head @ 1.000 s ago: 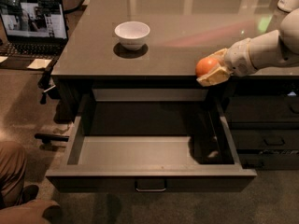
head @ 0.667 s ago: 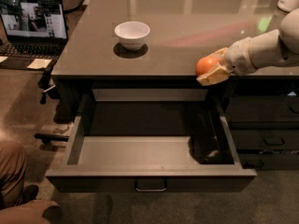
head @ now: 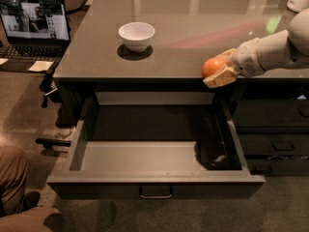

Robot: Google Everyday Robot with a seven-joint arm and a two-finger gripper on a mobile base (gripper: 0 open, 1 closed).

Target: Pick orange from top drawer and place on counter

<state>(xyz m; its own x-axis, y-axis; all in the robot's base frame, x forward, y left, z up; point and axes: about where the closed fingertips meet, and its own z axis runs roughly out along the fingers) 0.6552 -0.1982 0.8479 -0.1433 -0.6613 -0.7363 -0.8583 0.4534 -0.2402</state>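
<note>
"Orange (head: 213, 66) first: where is it?"

"In the gripper (head: 218, 71). The pale fingers (head: 216, 81) are closed around the fruit, one showing below it and one behind, so its left side bulges out uncovered."

"And where does the gripper hang?"

"At the front edge of the counter (head: 193, 13), on the right-hand part. It sits just at the dark rim, over the right end of the open drawer (whether the fruit touches the top I cannot tell)."

"What carries it?"

"A white arm (head: 275, 50) coming in from the right side, lying low across the counter's corner."

"Now the top drawer (head: 145, 156)."

"Pulled well out below the counter. Its grey floor shows, with a dark shadow in the right front corner, and a small metal handle (head: 155, 193) sits in the middle of its front."

"Anything else on the counter?"

"A white bowl (head: 136, 35), upright, well to the left of the gripper (and set further back from the edge). The glossy top mirrors lights."

"And round about?"

"Narrower dark drawers (head: 277, 139) with handles stand shut to the right of the open one. An open laptop (head: 34, 25) with a lit screen lies at the far left, and someone's brown trouser leg (head: 14, 178) shows in the lower left corner."
</note>
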